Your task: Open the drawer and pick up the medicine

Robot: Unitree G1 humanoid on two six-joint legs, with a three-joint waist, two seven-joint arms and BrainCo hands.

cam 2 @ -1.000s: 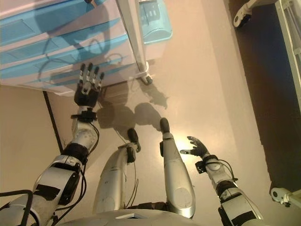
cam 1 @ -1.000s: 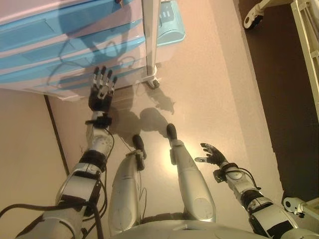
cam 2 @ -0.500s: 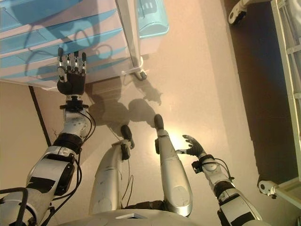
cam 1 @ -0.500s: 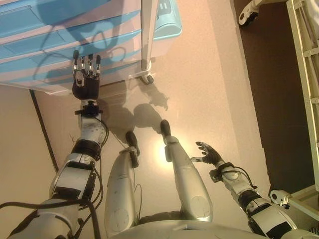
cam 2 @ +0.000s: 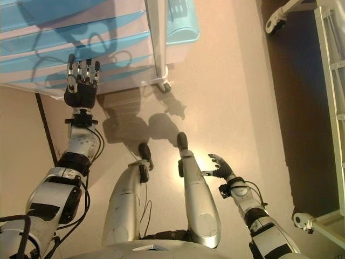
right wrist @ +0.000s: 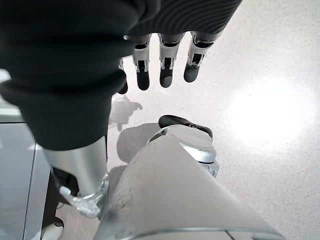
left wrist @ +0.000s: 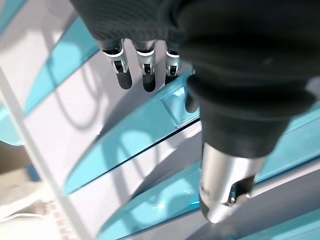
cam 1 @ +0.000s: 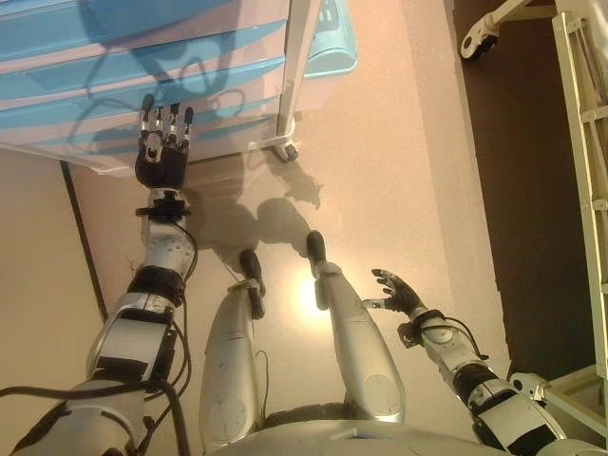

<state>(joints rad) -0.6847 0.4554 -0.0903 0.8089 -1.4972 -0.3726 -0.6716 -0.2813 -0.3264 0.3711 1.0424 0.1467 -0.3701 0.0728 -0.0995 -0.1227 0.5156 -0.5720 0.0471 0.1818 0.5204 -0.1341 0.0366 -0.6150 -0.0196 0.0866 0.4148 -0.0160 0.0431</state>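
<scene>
I see a pale beige floor (cam 1: 399, 171) filling most of the head views, with a glare spot low in the middle. At the upper left a white cabinet (cam 1: 123, 57) with blue drawer fronts stands on it, one caster (cam 1: 284, 150) showing at its lower right corner. Just right of the cabinet, at the top edge, sits a light blue bin (cam 1: 332, 43). A dark brown strip (cam 1: 532, 190) runs down the right side, a white frame (cam 1: 584, 142) over it.

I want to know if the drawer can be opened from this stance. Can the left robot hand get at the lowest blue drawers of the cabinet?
Probably yes. The left robot hand is stretched out, fingers straight, right at the lower drawers of the cabinet, with nothing between them. Whether it touches is unclear.
</scene>
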